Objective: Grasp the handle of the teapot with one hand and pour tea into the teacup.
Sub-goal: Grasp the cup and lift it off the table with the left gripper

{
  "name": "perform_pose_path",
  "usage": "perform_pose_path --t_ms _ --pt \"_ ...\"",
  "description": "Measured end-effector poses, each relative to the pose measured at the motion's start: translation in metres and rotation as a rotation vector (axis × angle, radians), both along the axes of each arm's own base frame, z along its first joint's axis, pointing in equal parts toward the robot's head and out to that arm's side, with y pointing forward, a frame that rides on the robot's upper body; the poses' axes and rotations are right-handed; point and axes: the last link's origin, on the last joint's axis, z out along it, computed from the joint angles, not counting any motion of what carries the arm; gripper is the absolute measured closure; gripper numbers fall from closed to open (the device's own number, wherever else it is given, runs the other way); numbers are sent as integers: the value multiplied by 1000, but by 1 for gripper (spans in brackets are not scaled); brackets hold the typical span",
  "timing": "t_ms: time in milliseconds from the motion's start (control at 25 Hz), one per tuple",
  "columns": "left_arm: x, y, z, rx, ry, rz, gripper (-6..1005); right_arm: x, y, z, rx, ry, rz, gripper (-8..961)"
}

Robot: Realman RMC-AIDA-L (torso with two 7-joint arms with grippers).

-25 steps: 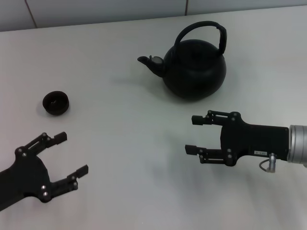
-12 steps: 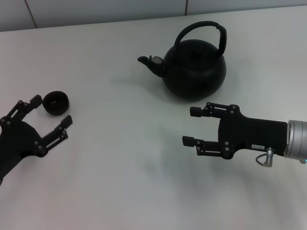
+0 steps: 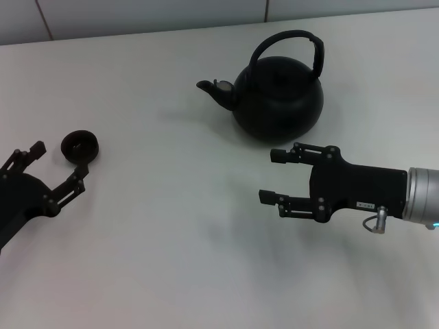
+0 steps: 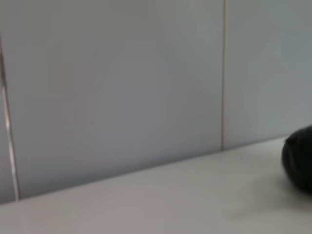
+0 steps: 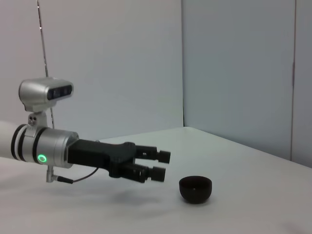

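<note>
Approach step; nothing grasped yet. Right tool (image 3: 274, 177) spread wide, hovers over white surface (image 3: 171, 226) just in front of teapot (image 3: 277, 98). Next: rise, close on handle (image 3: 288, 45) arching above pot. Left tool (image 3: 56, 167) parted, empty, just beside teacup (image 3: 80, 147), far left of teapot.

— Room around the teapot (image 3: 278, 99)?
— Bare table (image 3: 171, 226) on every side; arched handle (image 3: 288, 46) free overhead, nothing above. Right gripper (image 3: 271, 177) just in front, fingers spread, only a narrow gap to the pot's belly.
— And by the cup (image 3: 80, 147)?
— Left gripper (image 3: 58, 164) close beside, fingers apart. Wide open stretch between cup and teapot. Wall (image 3: 137, 14) behind the table.
</note>
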Motion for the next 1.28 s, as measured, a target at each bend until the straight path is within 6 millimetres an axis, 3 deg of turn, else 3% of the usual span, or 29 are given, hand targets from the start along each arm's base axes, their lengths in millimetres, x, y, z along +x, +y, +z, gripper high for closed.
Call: perform_pose_path --t_ms 320,1280 --pt "-11 13 -7 -24 83 85 155 -2 3 1 2 -3 7 216" --pt "-1 41 -18 -64 166 96 165 -4 8 2 13 -16 22 216"
